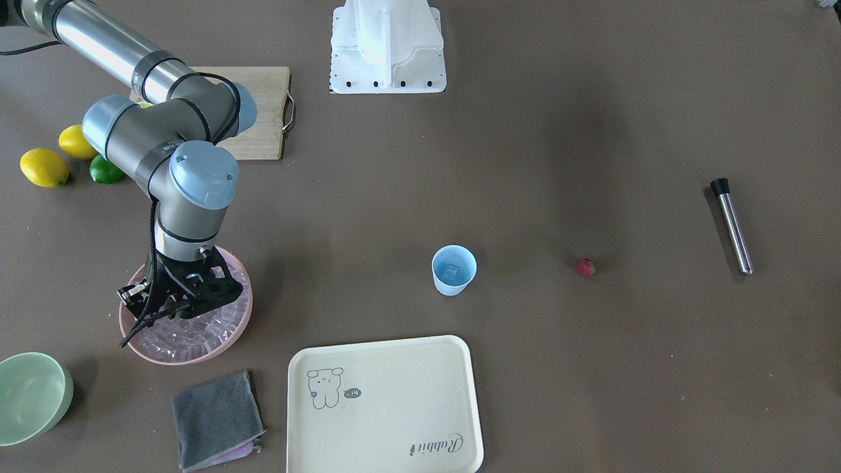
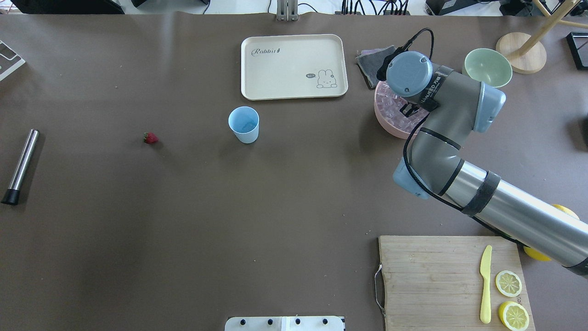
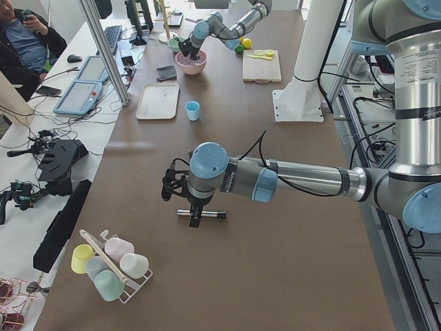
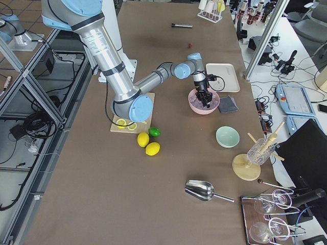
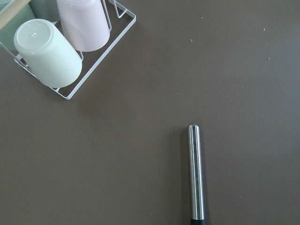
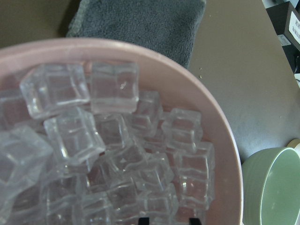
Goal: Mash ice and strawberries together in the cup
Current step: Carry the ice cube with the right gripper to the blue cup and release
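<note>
Down among glassy ice cubes (image 6: 75,136) in round pink bowl (image 6: 221,138), right end effector (image 6: 167,220), grip unclear, tapered cup (image 1: 453,288) apart.

Tray (image 1: 394,394) (w/ rabbit), grey cloth (image 1: 215,417), lime (image 1: 105,171)

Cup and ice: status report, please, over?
Right gripper down among ice in pink bowl, grip unclear. Left gripper above metal muddler, unclear. Cup upright, strawberry outside it.

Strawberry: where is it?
In the overhead view the strawberry lies on the table left of the cup, between it and the metal rod.
</note>
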You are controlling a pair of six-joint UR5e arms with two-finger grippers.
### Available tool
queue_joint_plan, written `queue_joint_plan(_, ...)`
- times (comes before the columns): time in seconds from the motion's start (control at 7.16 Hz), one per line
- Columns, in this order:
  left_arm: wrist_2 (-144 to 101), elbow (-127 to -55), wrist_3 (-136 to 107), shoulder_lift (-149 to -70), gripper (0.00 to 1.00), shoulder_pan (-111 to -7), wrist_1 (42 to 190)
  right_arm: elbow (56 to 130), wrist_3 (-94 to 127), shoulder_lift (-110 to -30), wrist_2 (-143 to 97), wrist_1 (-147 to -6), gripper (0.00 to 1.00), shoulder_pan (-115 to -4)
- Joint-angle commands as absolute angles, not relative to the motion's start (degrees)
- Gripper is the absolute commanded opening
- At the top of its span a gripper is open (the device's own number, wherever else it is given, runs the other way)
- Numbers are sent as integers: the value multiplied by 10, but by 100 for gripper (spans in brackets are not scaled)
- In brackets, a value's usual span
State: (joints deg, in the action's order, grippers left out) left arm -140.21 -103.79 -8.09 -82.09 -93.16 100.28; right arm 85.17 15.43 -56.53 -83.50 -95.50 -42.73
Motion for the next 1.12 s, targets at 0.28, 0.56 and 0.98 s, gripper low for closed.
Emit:
queue_joint_plan(0.28, -1402, -1038, -80, -820, 98, -933, 1003, 883, 172, -558, -867, -964, 26, -448)
queue_joint_plan(0.56, -1402, -1037, -80, -819, 98, -932, 1003, 959, 245, -528, -942, -1019, 26, -468)
queue_joint_plan(0.98, -1402, -1037, -81, -819, 98, -932, 1003, 921, 522, -407, -968, -1012, 26, -404)
